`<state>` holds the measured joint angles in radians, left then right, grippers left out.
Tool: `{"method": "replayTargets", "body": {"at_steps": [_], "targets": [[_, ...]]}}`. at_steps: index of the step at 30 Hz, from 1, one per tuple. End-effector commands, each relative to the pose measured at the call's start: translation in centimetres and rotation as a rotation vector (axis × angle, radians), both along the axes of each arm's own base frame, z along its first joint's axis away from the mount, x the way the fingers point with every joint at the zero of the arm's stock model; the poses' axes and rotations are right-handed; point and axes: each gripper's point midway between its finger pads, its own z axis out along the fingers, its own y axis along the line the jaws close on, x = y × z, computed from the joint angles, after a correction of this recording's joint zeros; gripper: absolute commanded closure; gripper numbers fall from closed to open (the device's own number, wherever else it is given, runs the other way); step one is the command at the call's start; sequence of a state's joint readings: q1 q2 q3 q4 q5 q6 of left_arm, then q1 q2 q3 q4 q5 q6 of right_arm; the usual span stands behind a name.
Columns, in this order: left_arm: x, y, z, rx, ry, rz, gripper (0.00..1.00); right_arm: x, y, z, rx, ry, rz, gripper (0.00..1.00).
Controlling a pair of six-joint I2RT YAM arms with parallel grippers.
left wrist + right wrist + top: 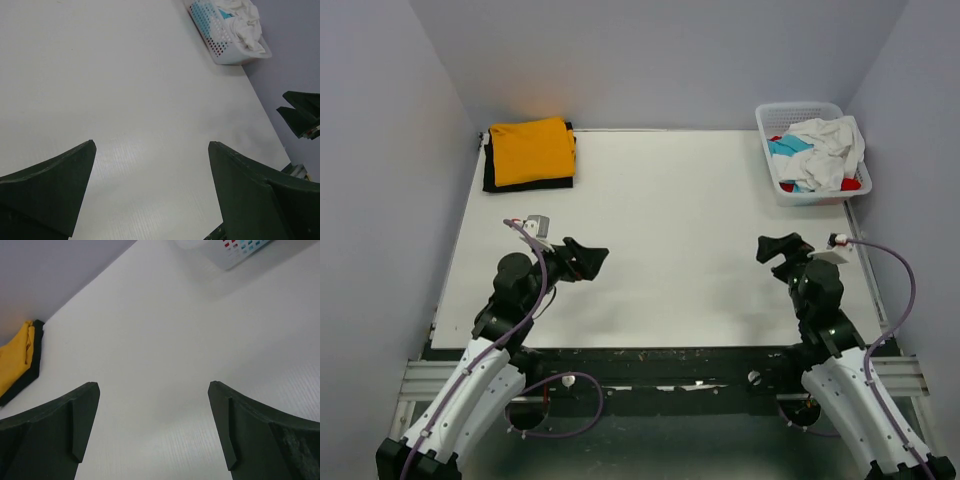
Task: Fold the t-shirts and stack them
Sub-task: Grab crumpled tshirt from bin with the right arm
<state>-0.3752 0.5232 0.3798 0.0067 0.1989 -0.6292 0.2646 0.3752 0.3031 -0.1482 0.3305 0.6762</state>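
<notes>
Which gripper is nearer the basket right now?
Right. The right gripper sits just short of the basket, slightly to its left in the top view; the left gripper is across the table, well left of it.

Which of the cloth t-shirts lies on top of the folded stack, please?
The orange folded cloth t-shirt, lying on the black one; the others sit crumpled in the white plastic basket.
</notes>
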Motion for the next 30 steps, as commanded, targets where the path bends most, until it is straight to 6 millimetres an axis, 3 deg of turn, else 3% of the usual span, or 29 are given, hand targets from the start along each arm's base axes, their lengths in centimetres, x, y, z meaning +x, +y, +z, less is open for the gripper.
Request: {"method": "replayTargets", "body": {"at_steps": [1,5,9,10,15,17,22,27,30], "targets": [[0.3,-0.2,0.9,0.005,-0.026,-0.01,0.01,2.0,-0.7,3.8,-0.039,-0.051,-0.048,0.0],[0.6,-0.2,0.7,0.004,-0.016,0.002,0.01,6.4,-1.6,7.2,-0.13,-0.008,-0.146,0.0],[1.1,0.0,0.6,0.021,-0.012,0.018,0.01,13.7,-2.9,7.4,-0.286,0.23,-0.27,0.0],[1.3,0.2,0.5,0.03,-0.009,0.034,0.01,15.8,-3.6,8.6,-0.309,0.242,-0.309,0.0],[1.8,1.0,0.3,0.048,0.003,0.087,0.01,24.9,-9.4,6.7,-0.319,0.38,-0.383,0.0],[1.8,0.9,0.5,0.042,-0.004,0.079,0.01,27.0,-12.4,5.2,-0.318,0.432,-0.43,0.0],[1.9,1.0,0.4,0.049,0.002,0.085,0.02,31.0,-18.6,2.6,-0.34,0.501,-0.519,0.0],[2.3,1.2,0.3,0.062,0.01,0.102,0.01,32.3,-21.1,-1.8,-0.362,0.581,-0.521,0.01],[2.5,1.3,0.2,0.063,0.012,0.113,0.01,32.6,-21.7,-4.1,-0.313,0.595,-0.489,0.09]]}}
